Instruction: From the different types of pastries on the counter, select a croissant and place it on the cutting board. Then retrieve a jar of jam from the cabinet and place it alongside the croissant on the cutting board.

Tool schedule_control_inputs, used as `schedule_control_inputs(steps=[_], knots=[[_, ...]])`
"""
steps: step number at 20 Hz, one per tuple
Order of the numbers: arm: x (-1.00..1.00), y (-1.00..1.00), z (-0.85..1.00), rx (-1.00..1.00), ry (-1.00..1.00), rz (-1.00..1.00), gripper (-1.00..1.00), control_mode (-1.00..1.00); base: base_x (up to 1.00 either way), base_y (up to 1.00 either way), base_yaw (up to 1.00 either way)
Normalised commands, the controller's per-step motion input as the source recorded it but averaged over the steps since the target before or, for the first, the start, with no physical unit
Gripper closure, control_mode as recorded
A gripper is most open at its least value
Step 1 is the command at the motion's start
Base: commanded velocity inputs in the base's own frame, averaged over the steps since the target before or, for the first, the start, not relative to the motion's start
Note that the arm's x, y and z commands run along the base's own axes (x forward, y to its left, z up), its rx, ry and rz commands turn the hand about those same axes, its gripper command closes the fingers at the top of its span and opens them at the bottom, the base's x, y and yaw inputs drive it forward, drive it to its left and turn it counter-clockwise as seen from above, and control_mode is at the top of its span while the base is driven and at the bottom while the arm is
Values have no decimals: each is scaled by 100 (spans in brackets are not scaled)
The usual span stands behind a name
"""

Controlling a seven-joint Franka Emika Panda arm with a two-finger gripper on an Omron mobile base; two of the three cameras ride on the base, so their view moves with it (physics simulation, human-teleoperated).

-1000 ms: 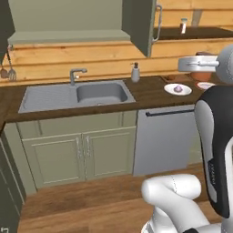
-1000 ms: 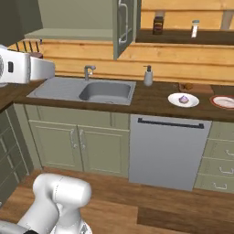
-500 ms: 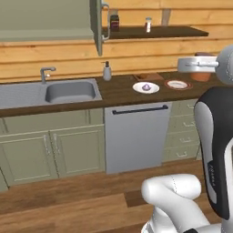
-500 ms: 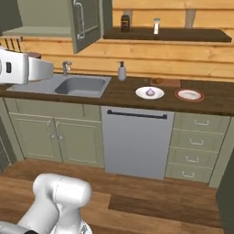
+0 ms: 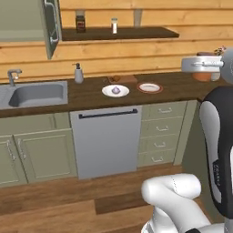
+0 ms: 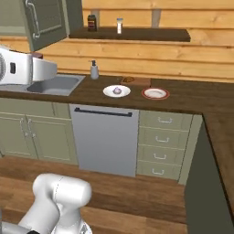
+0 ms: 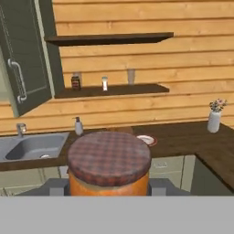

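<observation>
Along the dark counter [image 6: 192, 98], a cupcake plate [image 6: 116, 91] and red-rimmed plate [image 6: 155, 93] front the cutting board [image 6: 137, 81], while the gripper [image 7: 109, 189] clasps the upright jar of jam [image 7: 109, 167].

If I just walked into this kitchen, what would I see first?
Probably the jar of jam, orange with a checked dark-red lid, big and close in the hand view because it sits right at the gripper. Next, the white plate with the purple cupcake on the dark counter, beside a red-rimmed plate. Up left, the cabinet door hangs open.
</observation>
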Motion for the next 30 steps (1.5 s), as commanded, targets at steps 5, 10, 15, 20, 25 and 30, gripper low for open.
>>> schedule_control_inputs(steps=[5,10,15,20,25,30], knots=[[0,0,0,0,0,0,100,100,95,19,6],[0,0,0,0,0,0,100,100,100,7,8],[0,0,0,0,0,0,100,100,100,-3,13],[0,0,0,0,0,0,100,100,98,-24,18],[0,0,0,0,0,0,100,100,89,-32,19],[0,0,0,0,0,0,100,100,76,-42,19]])
